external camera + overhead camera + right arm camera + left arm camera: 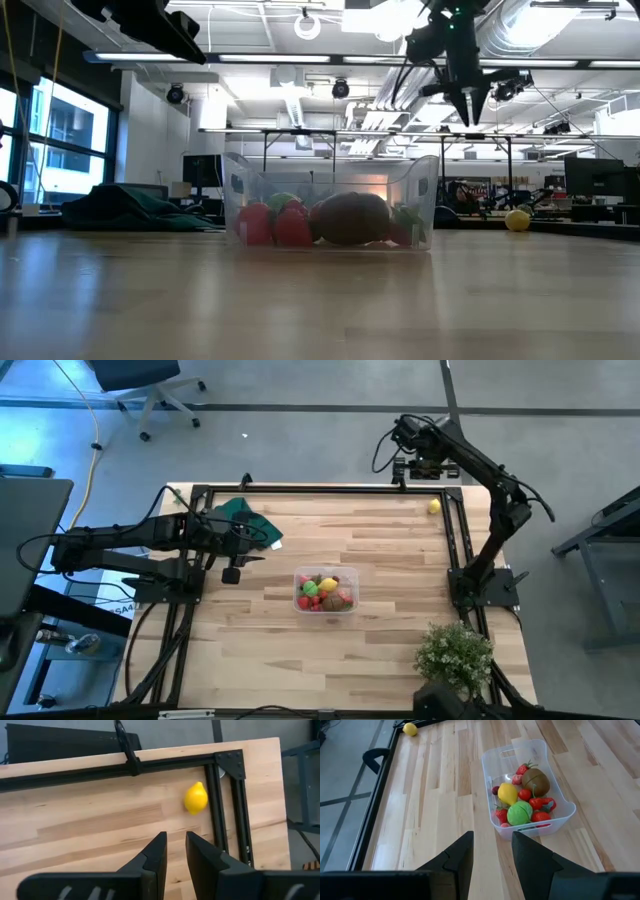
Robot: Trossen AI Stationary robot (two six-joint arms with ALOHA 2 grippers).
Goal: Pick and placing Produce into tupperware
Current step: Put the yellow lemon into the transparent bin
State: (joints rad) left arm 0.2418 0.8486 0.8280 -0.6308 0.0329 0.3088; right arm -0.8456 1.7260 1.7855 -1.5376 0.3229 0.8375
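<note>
The clear tupperware (325,608) stands mid-table, holding several pieces of produce: red ones, a yellow one, a green ball (520,813) and a brown one (536,781). A yellow lemon (433,507) lies alone on the wood at the far right corner, next to the black rail. My right gripper (173,840) hangs high over the far edge, a little to the lemon's left, pointing steeply down, open by a narrow gap and empty. My left gripper (492,840) hovers left of the tub, open and empty, slanting down toward it.
A dark green cloth (245,520) lies at the far left of the table. A bushy pale-green plant (455,650) stands at the near right corner. Black frame rails (455,530) run along the table's edges. Bare wood lies between the tub and the lemon.
</note>
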